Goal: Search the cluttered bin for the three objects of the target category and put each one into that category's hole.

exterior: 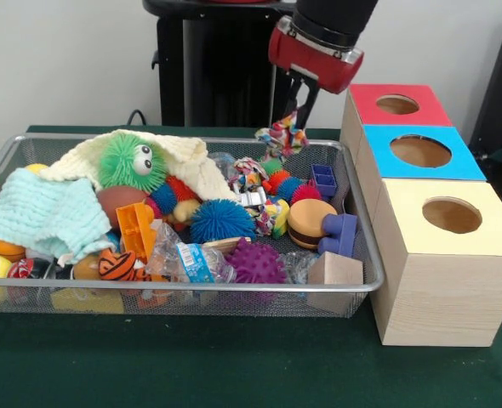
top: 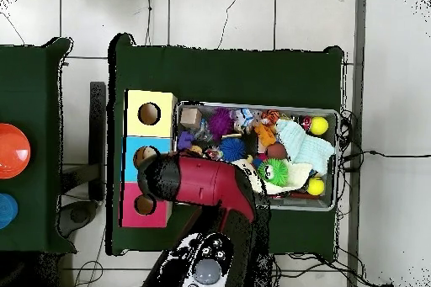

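Note:
My gripper (exterior: 293,115) hangs over the far right end of the wire mesh bin (exterior: 191,288) and is shut on a confetti-patched lump (exterior: 282,136), held just above the far rim. A second confetti lump (exterior: 248,174) lies among the toys right of the cream cloth. A third (exterior: 270,218) lies beside the blue spiky ball. The hole (exterior: 452,215) in the yellow-topped box is right of the bin, nearest the camera; it also shows in the overhead view (top: 150,114). In the overhead view the red arm (top: 210,183) hides the gripper and the bin's (top: 252,105) near left part.
A blue-topped box (exterior: 421,151) and a red-topped box (exterior: 397,104) stand behind the yellow one. The bin holds a green spiky ball with eyes (exterior: 132,161), a mint cloth (exterior: 42,212), blue (exterior: 221,221) and purple (exterior: 255,263) spiky balls, a burger toy (exterior: 309,223) and a blue-labelled wrapper (exterior: 196,262).

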`<state>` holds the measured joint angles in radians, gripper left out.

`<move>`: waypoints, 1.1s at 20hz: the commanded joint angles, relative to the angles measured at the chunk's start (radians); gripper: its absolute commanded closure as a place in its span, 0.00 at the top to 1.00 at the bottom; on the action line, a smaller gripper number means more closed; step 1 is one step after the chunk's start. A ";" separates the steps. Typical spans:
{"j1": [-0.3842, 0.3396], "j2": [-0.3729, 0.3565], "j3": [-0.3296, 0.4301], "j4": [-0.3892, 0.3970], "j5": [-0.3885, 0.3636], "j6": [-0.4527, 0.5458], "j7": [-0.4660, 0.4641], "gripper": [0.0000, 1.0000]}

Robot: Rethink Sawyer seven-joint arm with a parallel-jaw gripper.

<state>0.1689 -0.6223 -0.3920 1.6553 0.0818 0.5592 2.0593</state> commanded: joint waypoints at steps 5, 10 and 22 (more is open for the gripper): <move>-0.031 0.022 0.195 -0.017 0.124 -0.129 0.191 0.00; -0.034 0.017 0.228 0.006 0.190 -0.130 0.207 0.00; -0.017 0.020 0.239 -0.019 0.284 -0.084 0.222 0.00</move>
<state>0.1621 -0.6231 -0.2432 1.6456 0.3039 0.4639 2.0593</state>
